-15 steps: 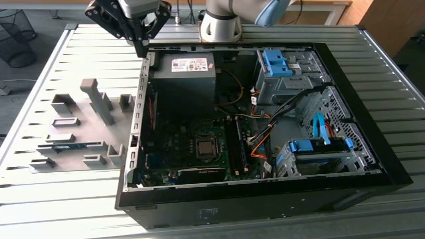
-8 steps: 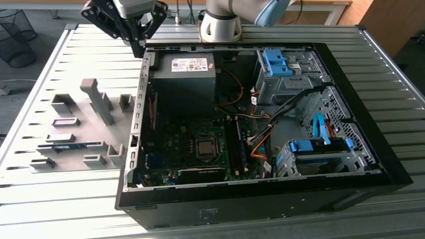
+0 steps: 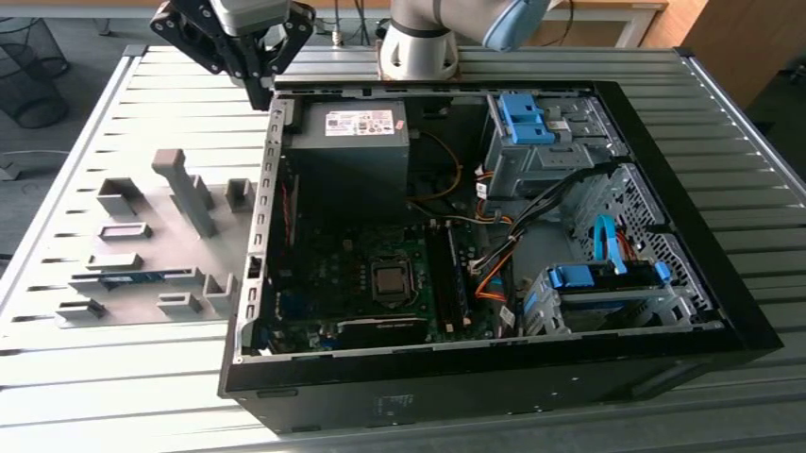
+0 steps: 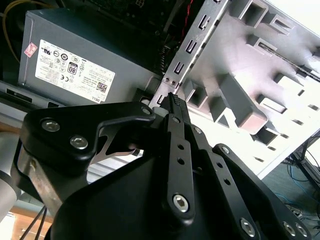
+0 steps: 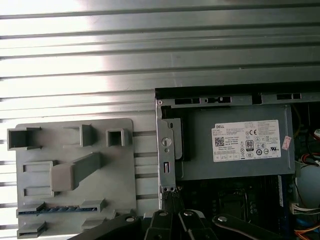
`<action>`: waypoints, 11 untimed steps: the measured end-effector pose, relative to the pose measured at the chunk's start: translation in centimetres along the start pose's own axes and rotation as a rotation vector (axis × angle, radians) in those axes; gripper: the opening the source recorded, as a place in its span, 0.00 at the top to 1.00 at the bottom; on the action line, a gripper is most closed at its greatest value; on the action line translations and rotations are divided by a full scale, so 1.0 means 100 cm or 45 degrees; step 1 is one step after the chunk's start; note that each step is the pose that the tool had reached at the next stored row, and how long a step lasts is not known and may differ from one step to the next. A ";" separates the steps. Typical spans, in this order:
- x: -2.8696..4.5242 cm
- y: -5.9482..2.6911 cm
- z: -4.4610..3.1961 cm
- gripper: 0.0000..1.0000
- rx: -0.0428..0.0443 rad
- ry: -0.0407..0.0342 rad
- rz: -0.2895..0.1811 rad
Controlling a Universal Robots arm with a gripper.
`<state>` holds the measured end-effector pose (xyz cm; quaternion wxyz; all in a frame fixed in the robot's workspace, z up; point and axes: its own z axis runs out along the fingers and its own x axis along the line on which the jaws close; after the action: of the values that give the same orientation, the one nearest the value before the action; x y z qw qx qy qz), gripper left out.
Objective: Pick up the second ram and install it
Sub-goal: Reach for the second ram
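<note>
Jaws closed tip to tip, nothing held. Gripper hangs over the rear corner of the open PC case, and the case wall is right under the tips in the second wrist view.

Case contents: power supply just beside the jaws. Farther from them lie the motherboard, the long black memory slots and the blue-trimmed drive cages.

Grey fixture plate lies outside the case, on the jaws' other side. The second ram sits on edge in a slot between blocks at the plate's end farthest from the jaws, well apart from them. It shows as a blue-green strip in the first wrist view.

Surface: slatted aluminium table. A wire wastebasket stands on the floor off the table corner.
</note>
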<state>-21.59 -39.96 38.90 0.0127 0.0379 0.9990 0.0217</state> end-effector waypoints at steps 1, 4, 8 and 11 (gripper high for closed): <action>0.0002 -0.0002 0.0000 0.90 0.000 0.0000 0.000; 0.0011 -0.0012 0.0000 0.90 0.000 -0.0001 0.000; 0.0037 -0.0037 -0.0001 0.90 0.000 0.0000 0.000; 0.0088 -0.0064 -0.0002 0.90 0.000 0.0000 0.000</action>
<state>-22.51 -40.53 38.87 0.0128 0.0379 0.9990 0.0217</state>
